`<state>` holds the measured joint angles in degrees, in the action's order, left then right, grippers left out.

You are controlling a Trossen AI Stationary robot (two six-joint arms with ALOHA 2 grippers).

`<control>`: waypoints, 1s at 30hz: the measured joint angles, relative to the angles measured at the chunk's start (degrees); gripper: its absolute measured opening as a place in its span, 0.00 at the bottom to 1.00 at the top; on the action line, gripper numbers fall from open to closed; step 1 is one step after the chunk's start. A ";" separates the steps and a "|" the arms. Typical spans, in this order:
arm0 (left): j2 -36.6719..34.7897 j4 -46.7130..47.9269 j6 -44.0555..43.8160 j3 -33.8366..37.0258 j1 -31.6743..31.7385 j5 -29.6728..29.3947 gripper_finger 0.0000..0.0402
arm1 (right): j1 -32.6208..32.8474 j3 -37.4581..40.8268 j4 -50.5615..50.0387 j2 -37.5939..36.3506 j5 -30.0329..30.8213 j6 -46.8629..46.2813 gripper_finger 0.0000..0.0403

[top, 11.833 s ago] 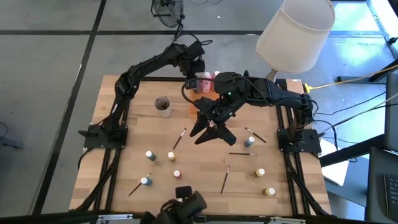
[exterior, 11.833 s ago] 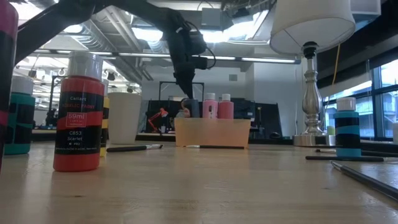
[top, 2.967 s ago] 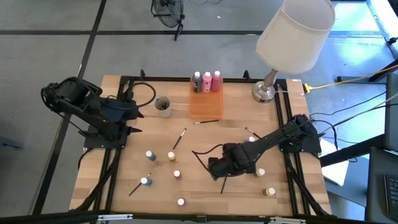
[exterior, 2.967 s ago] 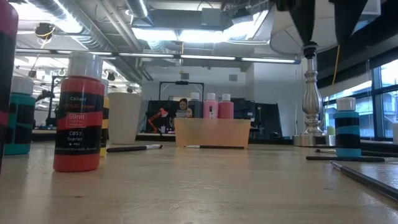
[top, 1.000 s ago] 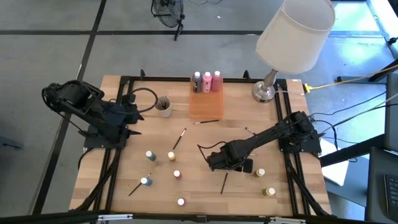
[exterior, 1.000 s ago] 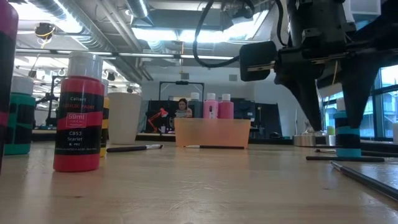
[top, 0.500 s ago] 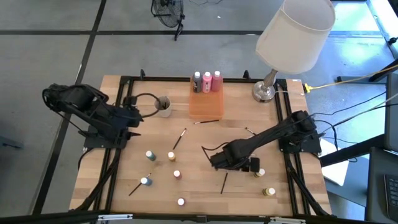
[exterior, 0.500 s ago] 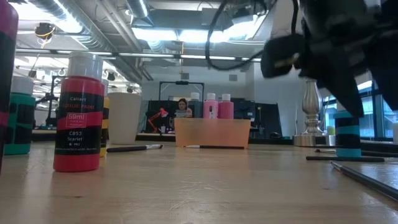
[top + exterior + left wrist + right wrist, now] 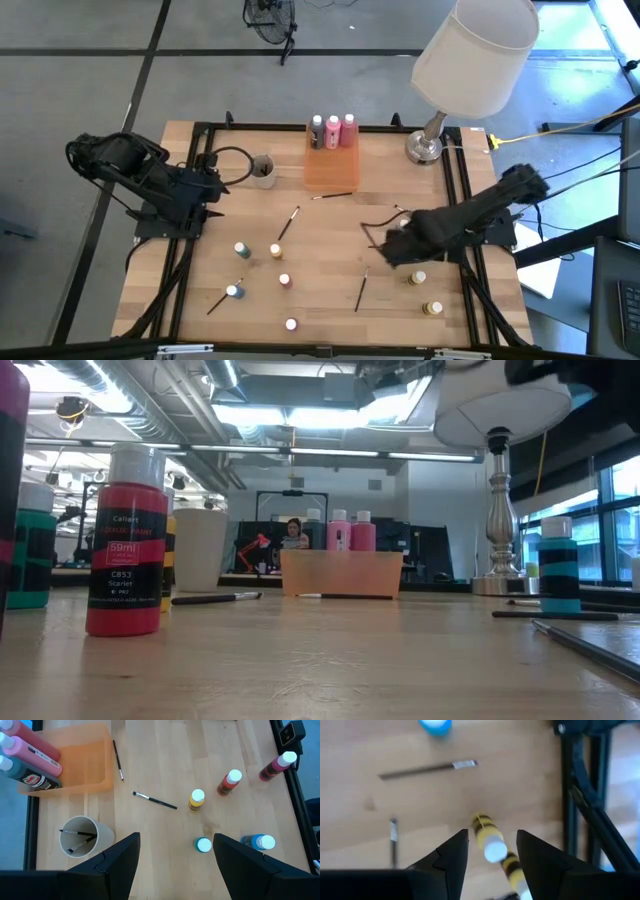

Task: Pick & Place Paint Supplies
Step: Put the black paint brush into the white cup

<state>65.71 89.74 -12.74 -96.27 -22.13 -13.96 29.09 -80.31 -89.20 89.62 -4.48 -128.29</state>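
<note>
The yellow, white-capped paint pot that I am after stands upright on the wooden table near its right edge, just beyond the tips of my right gripper, whose fingers are parted with nothing between them. To take it cleanly I judge I should centre the jaws on its body below the cap, keep clear of the second yellow pot just beside it and the thin dark paintbrush nearby, and close only once both pads face its sides. My left gripper waits wide apart and empty over the table's left side, while the 3 tall squeeze bottles already stand in the translucent orange tray.
</note>
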 joint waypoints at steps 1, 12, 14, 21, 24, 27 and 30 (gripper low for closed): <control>0.00 -0.02 0.01 0.00 0.00 -0.01 0.62 | 0.57 1.25 0.57 -1.74 1.96 -1.71 0.42; -0.02 0.03 0.01 0.00 0.00 0.04 0.62 | 0.57 13.14 38.13 -3.89 17.83 -1.56 0.42; -0.07 0.03 0.01 0.00 0.00 0.07 0.62 | -0.02 13.22 37.46 -1.42 14.64 -3.54 0.42; -0.05 0.06 0.01 0.00 0.00 0.09 0.62 | -0.17 13.24 43.16 6.59 9.77 -4.83 0.42; -0.04 0.06 0.03 0.00 0.00 0.09 0.62 | -0.71 13.22 45.68 8.13 9.76 -4.81 0.42; -0.04 0.04 0.01 0.00 0.00 0.09 0.62 | -1.35 13.22 46.59 9.12 8.57 -4.81 0.42; -0.06 0.06 0.01 0.00 0.00 0.11 0.62 | -1.77 13.22 46.28 9.17 8.42 -5.75 0.42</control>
<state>65.65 89.80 -12.73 -96.27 -22.13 -13.85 27.32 -67.09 -42.93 98.78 3.93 -134.04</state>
